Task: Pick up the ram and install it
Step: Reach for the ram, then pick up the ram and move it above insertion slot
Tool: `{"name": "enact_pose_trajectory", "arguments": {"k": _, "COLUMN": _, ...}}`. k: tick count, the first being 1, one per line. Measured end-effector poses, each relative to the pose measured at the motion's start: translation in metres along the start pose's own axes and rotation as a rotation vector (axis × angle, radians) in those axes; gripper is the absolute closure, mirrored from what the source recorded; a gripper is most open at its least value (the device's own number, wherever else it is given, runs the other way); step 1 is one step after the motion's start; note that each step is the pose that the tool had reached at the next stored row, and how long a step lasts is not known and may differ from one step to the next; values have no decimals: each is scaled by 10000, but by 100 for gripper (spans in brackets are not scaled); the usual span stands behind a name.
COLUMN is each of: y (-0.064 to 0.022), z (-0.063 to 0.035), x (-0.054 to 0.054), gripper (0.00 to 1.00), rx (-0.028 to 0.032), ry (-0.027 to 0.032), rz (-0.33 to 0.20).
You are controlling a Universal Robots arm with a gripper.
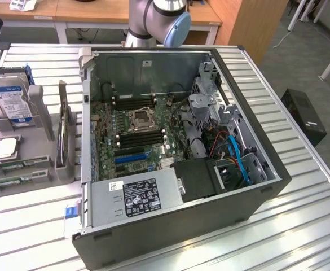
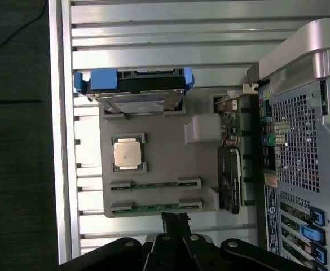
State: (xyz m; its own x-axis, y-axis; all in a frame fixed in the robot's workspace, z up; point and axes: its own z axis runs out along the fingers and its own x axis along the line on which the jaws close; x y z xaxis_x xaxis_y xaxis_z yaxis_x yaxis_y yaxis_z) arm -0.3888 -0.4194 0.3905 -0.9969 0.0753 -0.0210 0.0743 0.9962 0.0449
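The gripper (image 2: 175, 221) is hanging with its fingers pressed fully together, gripping nothing. Seen from the wrist camera, its tip is sitting over the edge of a grey holder tray (image 2: 165, 164) and is nearest to the ram (image 2: 155, 207). The ram, a thin green stick, is standing on its long edge in the tray's outermost slot, on the side farthest from the hard drive (image 2: 133, 101). A second ram stick (image 2: 155, 184) is standing parallel in the next slot inward. Past it, toward the tray's middle, a square processor chip (image 2: 126, 153) is resting in its own recess. The hard drive, in blue rails, is leaning at the tray's far end. An expansion card (image 2: 231, 180) is standing on edge along the side of the tray that faces the computer case (image 2: 300, 141).

The tray and the case are sitting side by side on a ribbed metal tabletop (image 2: 153, 34). In the exterior view, the case is lying open. Its motherboard (image 1: 136, 130) is showing black memory slots (image 1: 139, 138), and the power supply (image 1: 136, 197) is sitting at the near end.
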Motion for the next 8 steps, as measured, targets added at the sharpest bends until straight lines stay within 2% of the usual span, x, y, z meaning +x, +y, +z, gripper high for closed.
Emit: {"name": "enact_pose_trajectory", "arguments": {"k": 8, "y": -5, "z": 0, "x": 0, "gripper": 89, "rx": 0, "ry": 0, "rz": 0}}
